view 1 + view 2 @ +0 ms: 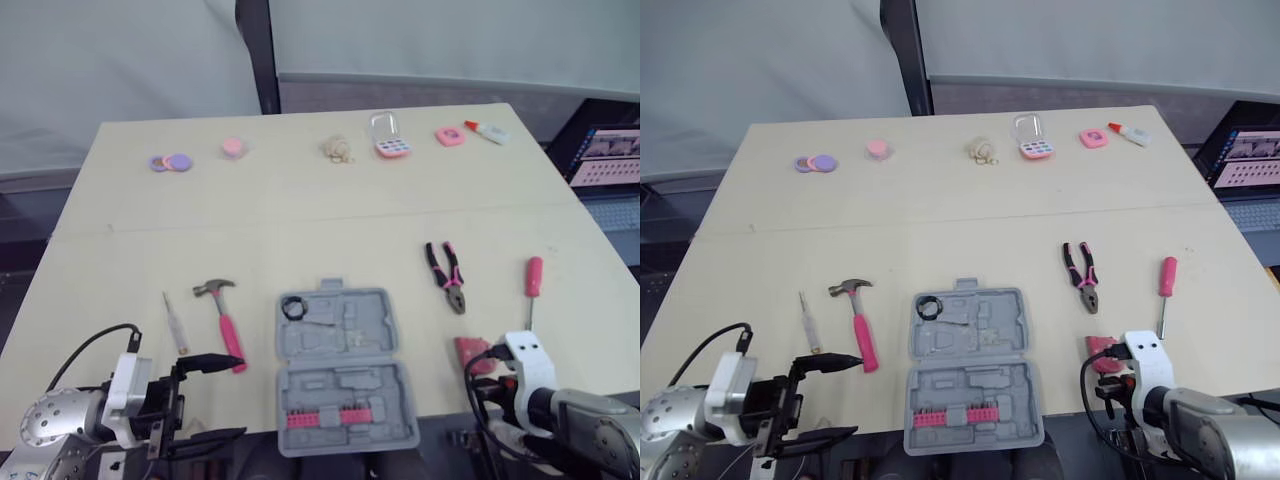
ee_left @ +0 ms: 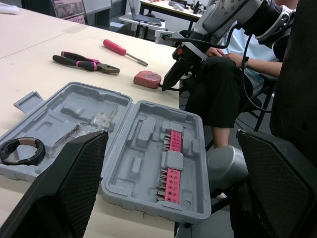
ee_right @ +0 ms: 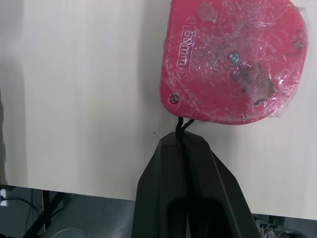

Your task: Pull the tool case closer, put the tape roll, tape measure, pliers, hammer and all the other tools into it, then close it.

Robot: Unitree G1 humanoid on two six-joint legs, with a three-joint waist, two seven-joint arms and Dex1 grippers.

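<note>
Right gripper (image 3: 181, 140), right of case (image 1: 340, 365), pinched shut on tape measure (image 3: 233, 59) by its cord (image 3: 180, 124). Left gripper (image 1: 235, 396) gaped wide, empty. Risk: cord could slip, dropping it short of case.

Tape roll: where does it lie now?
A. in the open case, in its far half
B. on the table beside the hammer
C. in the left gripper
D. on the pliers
A: the tape roll lies in a corner of the open case's far half, on the robot's left side.
</note>
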